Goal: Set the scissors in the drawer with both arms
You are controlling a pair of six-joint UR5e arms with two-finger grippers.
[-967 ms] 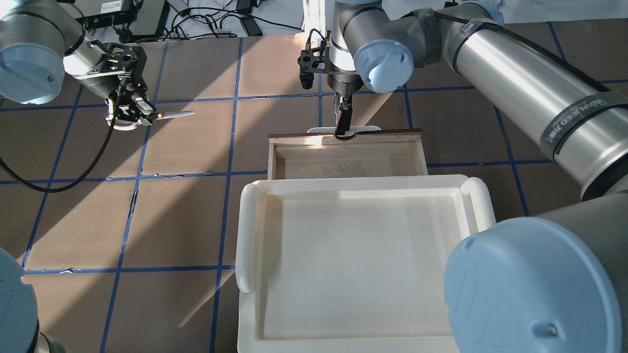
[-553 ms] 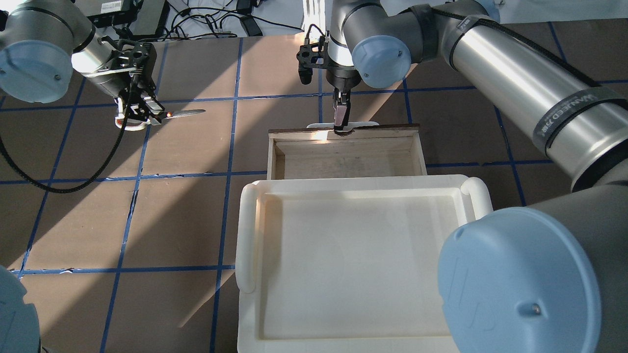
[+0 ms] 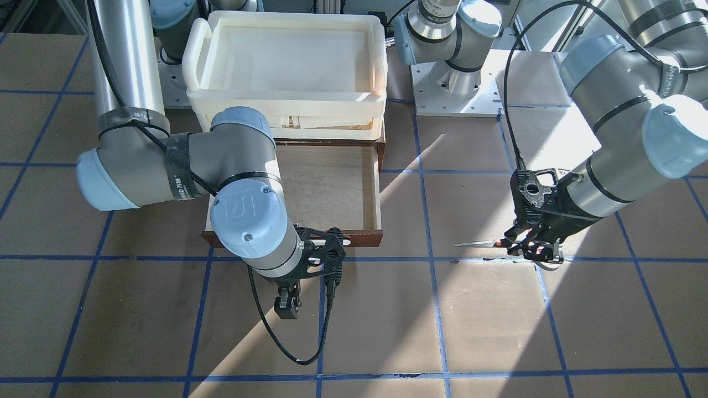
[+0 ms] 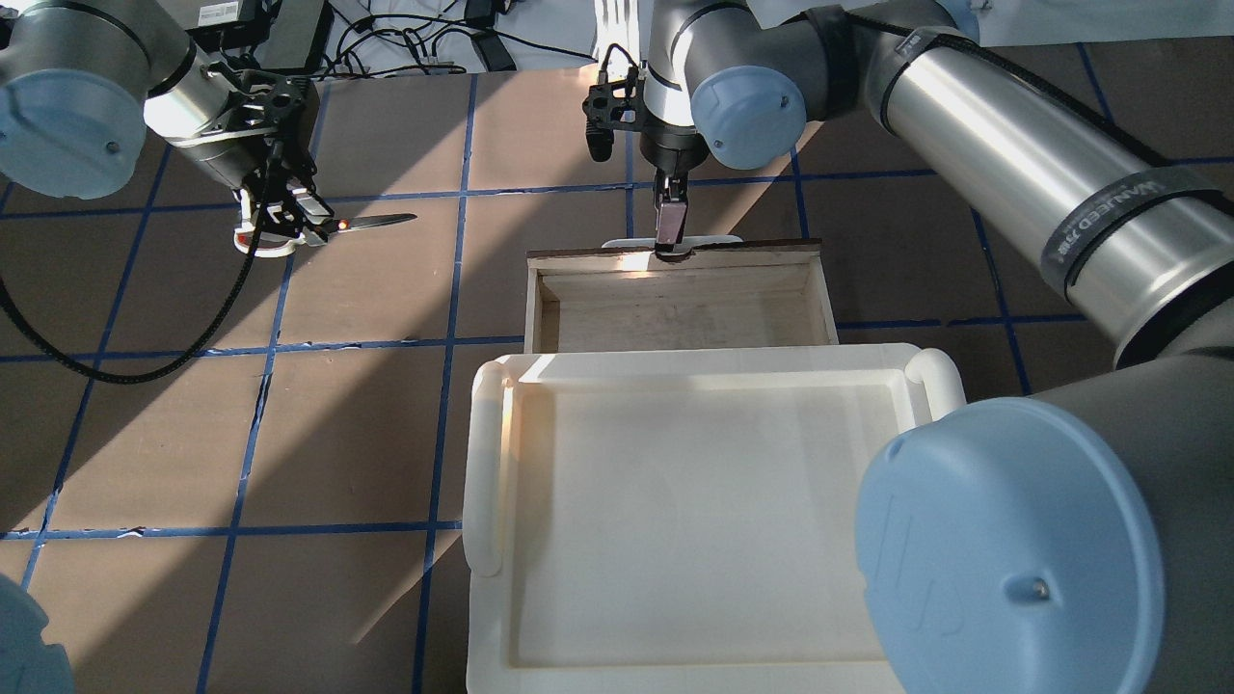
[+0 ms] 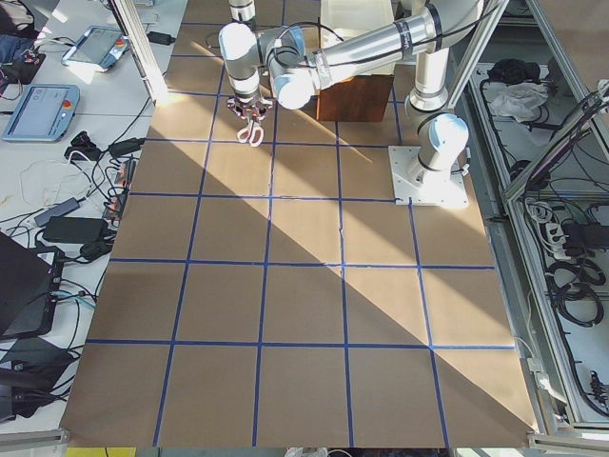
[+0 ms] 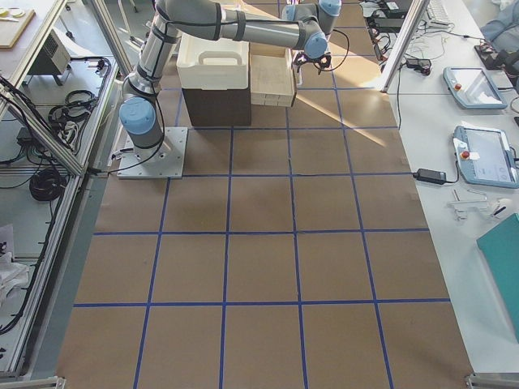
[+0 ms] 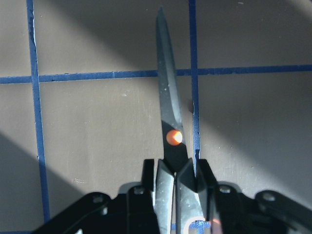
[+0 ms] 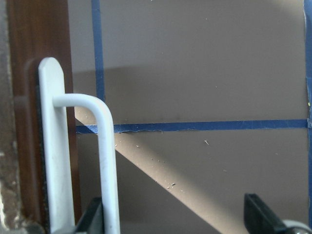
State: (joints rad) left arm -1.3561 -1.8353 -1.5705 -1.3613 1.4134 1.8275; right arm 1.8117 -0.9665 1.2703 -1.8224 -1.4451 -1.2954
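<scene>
Clamping scissors (image 4: 371, 223) by handles in my left gripper (image 7: 185, 187), well apart from open drawer (image 4: 536, 308); right gripper (image 4: 668, 237) spread at white handle (image 8: 105, 146). Risk: long blades snagging drawer wall, slipping.

scissors (image 7: 168, 112): shiny metal blades | drawer (image 4: 675, 313): matt plywood | tray (image 4: 482, 463): smooth plastic

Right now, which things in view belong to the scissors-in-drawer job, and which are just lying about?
Job: scissors, held by left gripper; open drawer; right gripper, open beside its white handle.
Lying about: cream tray; loose cables.
</scene>
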